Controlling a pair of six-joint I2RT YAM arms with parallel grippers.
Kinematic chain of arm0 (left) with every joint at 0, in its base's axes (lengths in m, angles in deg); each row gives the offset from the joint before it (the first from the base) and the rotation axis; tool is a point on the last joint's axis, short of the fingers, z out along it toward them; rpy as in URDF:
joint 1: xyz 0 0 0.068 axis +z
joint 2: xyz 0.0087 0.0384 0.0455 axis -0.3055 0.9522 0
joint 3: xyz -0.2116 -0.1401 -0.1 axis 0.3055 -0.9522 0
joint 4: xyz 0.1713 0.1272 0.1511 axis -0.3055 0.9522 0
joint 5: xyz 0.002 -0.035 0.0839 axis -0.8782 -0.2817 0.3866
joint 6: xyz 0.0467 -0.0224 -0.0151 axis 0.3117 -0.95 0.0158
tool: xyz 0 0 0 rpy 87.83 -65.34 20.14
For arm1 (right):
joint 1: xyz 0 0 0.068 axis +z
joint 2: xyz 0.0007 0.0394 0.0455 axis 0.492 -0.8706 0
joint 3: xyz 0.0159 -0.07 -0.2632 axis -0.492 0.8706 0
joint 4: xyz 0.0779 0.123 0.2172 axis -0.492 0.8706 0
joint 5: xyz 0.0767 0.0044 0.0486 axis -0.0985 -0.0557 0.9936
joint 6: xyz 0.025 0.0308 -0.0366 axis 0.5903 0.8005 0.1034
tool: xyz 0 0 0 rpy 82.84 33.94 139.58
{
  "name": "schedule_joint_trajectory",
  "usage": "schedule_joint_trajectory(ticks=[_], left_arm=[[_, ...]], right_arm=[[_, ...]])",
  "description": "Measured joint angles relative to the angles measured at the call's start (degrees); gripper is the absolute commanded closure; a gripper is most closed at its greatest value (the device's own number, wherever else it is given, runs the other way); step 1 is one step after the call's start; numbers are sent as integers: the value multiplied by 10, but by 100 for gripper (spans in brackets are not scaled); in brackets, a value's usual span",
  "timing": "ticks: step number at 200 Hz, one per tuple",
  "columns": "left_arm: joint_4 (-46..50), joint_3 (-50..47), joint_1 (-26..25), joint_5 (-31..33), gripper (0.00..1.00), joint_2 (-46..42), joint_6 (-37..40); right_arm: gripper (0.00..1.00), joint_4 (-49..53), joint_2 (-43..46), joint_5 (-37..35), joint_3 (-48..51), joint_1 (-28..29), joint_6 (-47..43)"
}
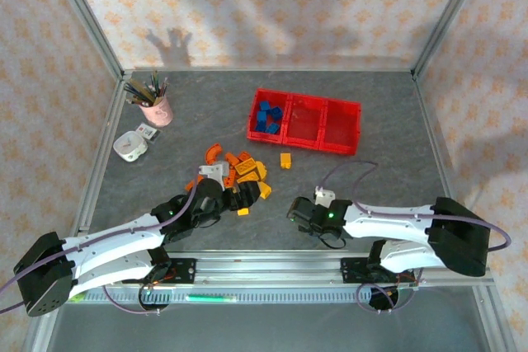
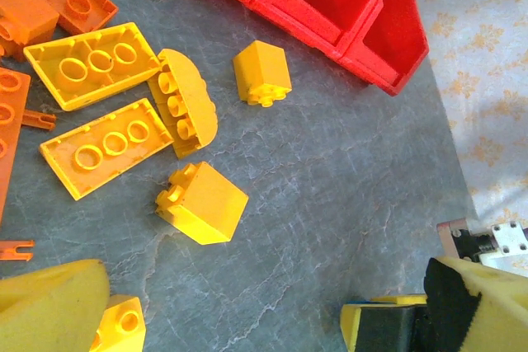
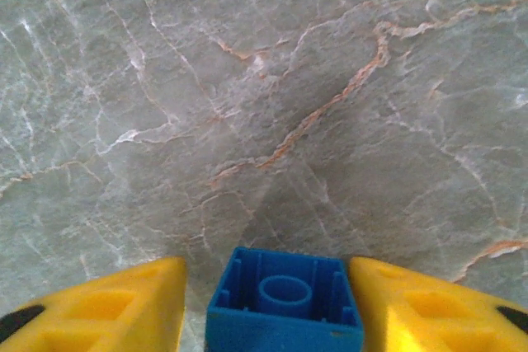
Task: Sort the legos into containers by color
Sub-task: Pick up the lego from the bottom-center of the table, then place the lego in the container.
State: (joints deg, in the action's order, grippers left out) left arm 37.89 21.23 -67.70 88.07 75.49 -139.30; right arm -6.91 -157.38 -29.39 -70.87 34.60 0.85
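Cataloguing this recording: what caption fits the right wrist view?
Blue lego between the right arm's yellow fingers, grey veined tabletop beyond.

A grey, veined counter is seen. The red containers are set in a row toward its far edge. A pink cup (pencils inside) and a white round object are placed near the far left corner. Orange and yellow legos are scattered mid-counter, with one yellow lego lying apart.

Red containers far right, blue legos in the left one, yellow and orange legos on grey veined table, pink cup far left, beige floral walls, blue block between yellow fingers.
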Motion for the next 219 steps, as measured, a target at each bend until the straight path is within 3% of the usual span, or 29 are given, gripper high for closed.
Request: schedule_joint_trajectory(ticks=[55, 126, 168, 219], left_arm=[[0, 0, 0, 10, 1, -10, 0], [39, 7, 0, 39, 1, -26, 14], [73, 49, 9, 69, 1, -40, 37], [85, 75, 78, 57, 1, -29, 71]], right_arm=[[70, 17, -8, -8, -6, 2, -21], [71, 1, 3, -39, -73, -6, -85], [71, -55, -20, -40, -159, -81, -174], [72, -120, -161, -18, -305, -178, -285]])
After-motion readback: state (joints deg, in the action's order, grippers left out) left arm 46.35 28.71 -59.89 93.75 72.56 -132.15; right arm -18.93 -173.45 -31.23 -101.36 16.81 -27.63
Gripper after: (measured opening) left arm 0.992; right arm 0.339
